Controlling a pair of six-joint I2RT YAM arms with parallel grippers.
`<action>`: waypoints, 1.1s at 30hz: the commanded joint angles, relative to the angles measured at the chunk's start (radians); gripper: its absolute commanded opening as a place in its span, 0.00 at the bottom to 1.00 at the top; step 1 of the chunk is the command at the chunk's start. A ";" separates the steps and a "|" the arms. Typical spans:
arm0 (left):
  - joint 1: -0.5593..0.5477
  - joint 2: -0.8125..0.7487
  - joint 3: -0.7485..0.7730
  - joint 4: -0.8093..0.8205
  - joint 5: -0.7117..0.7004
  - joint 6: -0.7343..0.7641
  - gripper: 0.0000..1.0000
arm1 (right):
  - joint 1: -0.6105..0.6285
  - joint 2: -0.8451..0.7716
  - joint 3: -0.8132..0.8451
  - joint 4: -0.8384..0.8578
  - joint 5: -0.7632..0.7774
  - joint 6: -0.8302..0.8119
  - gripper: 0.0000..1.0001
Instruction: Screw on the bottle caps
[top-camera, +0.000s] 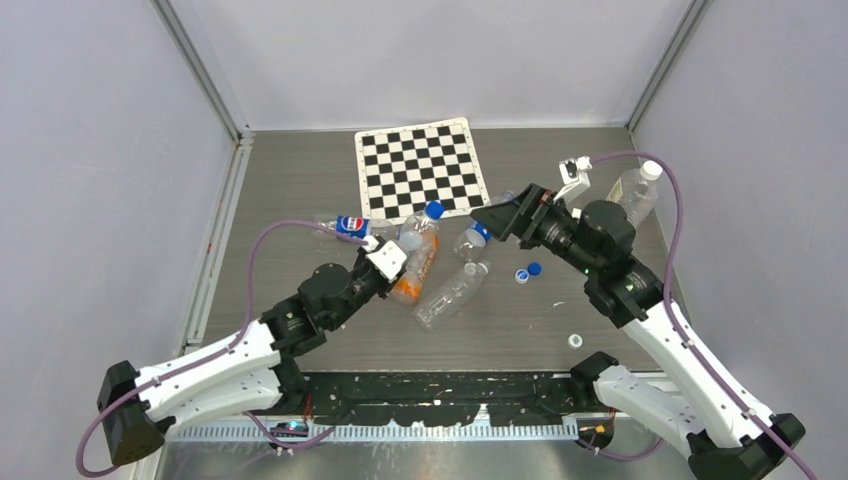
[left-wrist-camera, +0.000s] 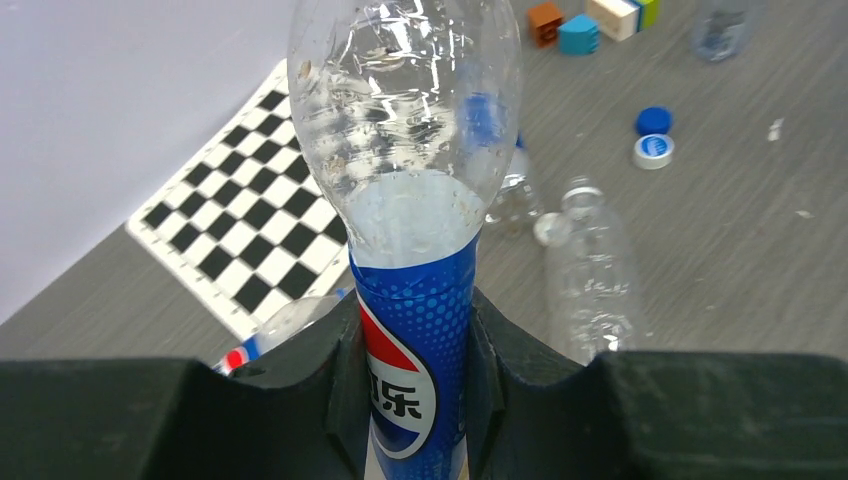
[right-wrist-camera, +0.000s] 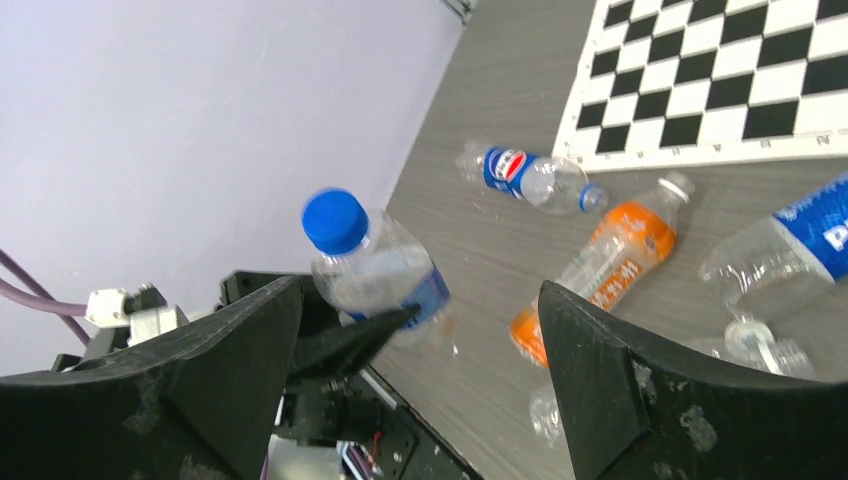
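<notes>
The left pincer (top-camera: 400, 247) is clamped tight on a see-through Pepsi bottle (top-camera: 420, 232). Its blue cap (top-camera: 433, 210) sits on the neck, pointing to 1 o'clock. The right pincer (top-camera: 492, 217) is spread wide with nothing in it, at 3 o'clock from that bottle. Two loose caps (top-camera: 528, 272), one blue and one white-rimmed, lie on the table (top-camera: 300, 180) at 5 o'clock from the right pincer. A white cap (top-camera: 576, 340) lies further off the same way. From the left wrist, the pincer squeezes the blue label, and the loose caps show at 2 o'clock. From the right wrist, the wide fingers (right-wrist-camera: 620, 380) stand either side of the view, the capped bottle at 9 o'clock and an orange bottle (right-wrist-camera: 615, 255) at 3 o'clock.
</notes>
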 joint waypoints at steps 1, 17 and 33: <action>0.004 0.055 0.000 0.206 0.133 -0.105 0.34 | 0.001 0.057 0.048 0.201 0.008 -0.006 0.94; 0.004 0.210 0.050 0.358 0.182 -0.146 0.34 | 0.176 0.206 0.167 0.131 0.171 -0.145 0.63; 0.004 0.267 0.052 0.448 0.148 -0.183 0.56 | 0.205 0.209 0.193 0.040 0.282 -0.254 0.02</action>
